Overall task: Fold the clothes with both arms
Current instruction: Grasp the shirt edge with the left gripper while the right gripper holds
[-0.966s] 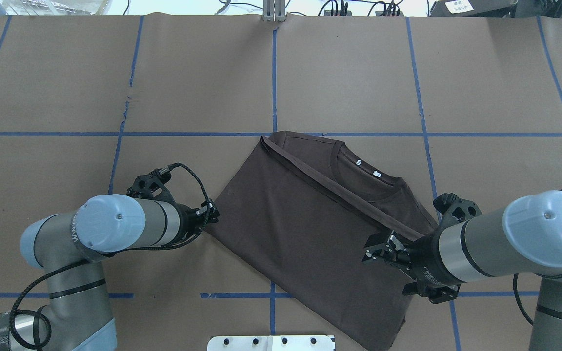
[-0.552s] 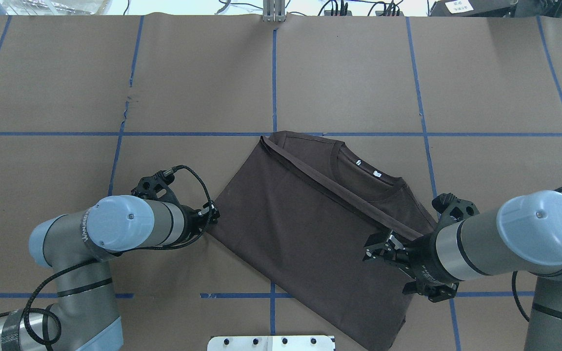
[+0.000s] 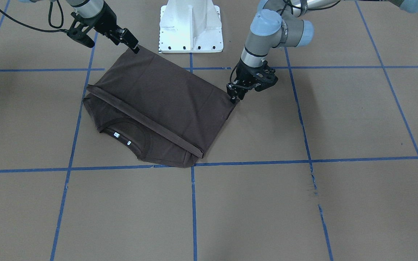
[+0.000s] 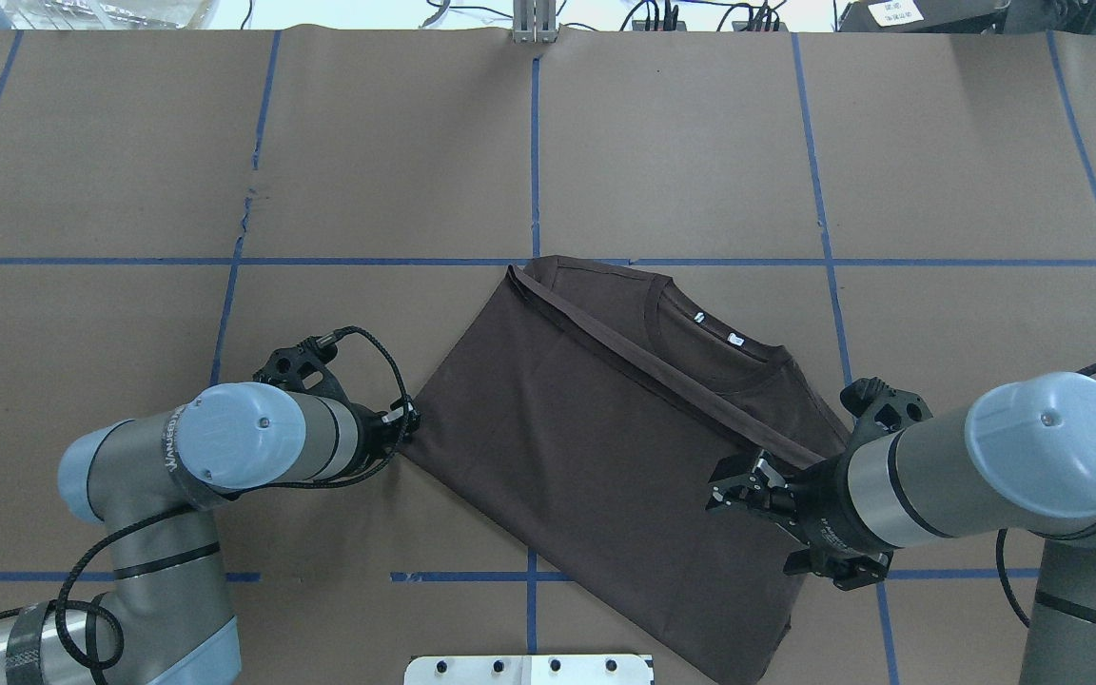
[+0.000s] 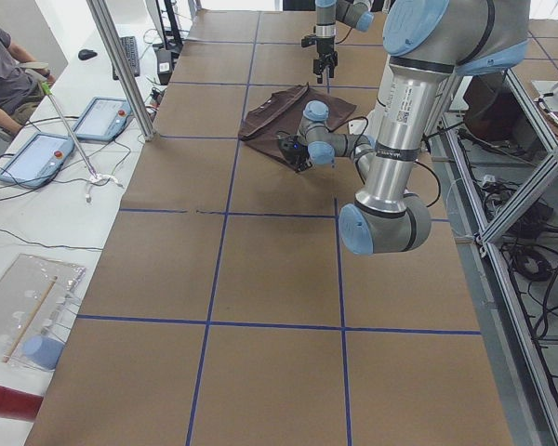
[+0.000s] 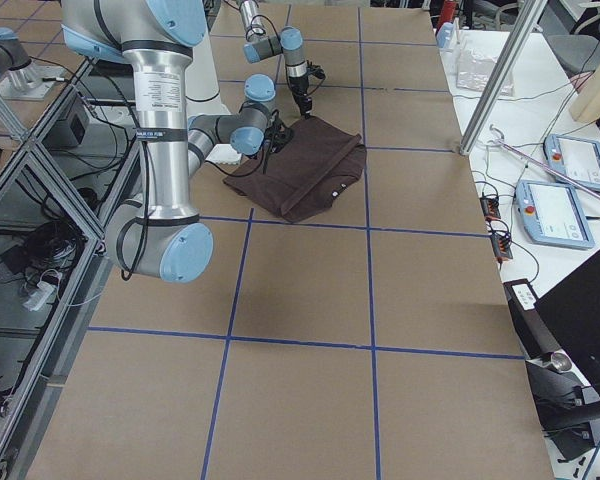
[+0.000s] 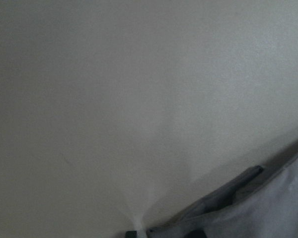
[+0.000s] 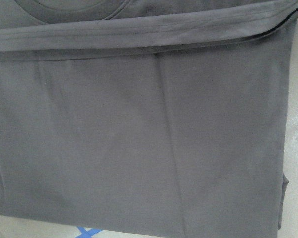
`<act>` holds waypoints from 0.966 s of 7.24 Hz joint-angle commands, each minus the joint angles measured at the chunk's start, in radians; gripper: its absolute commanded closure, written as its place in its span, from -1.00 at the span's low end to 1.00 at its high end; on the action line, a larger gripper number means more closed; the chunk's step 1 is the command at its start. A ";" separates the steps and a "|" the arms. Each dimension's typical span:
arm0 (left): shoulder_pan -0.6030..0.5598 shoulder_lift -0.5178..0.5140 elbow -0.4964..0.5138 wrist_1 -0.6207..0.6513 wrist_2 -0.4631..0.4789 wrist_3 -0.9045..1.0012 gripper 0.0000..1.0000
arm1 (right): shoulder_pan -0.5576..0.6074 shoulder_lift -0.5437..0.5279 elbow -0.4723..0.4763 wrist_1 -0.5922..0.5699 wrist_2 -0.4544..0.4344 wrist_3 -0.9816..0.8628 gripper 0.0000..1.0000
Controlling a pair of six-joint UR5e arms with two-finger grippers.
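The dark brown-grey T-shirt [image 4: 596, 447] lies folded and flat, set diagonally on the brown paper, with its hem doubled up just below the collar [image 4: 714, 333] and white tags [image 3: 115, 135]. My left gripper [image 4: 407, 419] is low at the shirt's left corner, its right corner in the front view [image 3: 233, 96]. Its fingertips look close together, and I cannot tell if they hold cloth. My right gripper [image 4: 732, 479] hovers open above the shirt's right side, holding nothing. The right wrist view shows only flat cloth [image 8: 139, 148]. The left wrist view is blurred, with a shirt edge [image 7: 268, 208].
The white pedestal base [image 3: 191, 29] stands just off the shirt's edge on my side. Blue tape lines [image 4: 534, 143] grid the paper, which has a small tear [image 4: 245, 205]. An operator [image 5: 5, 65] and tablets [image 5: 37, 153] are beside the table's far side.
My left arm's elbow has swung right and its gripper has shifted slightly left at the shirt corner. My right arm has barely moved. The shirt lies as before.
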 commanded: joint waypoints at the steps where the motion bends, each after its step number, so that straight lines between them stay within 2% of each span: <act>1: -0.001 0.001 -0.006 0.014 0.001 0.003 1.00 | -0.001 0.002 0.000 0.001 0.000 0.000 -1.00; 3: -0.014 -0.005 -0.043 0.080 0.000 0.017 1.00 | -0.001 0.013 0.001 -0.001 0.005 0.000 -1.00; 5: -0.061 -0.005 -0.051 0.082 -0.002 0.089 1.00 | 0.001 0.016 0.001 -0.001 0.008 0.000 -1.00; 7: -0.153 -0.005 -0.039 0.086 -0.002 0.253 1.00 | 0.011 0.016 0.004 -0.001 0.008 0.000 -1.00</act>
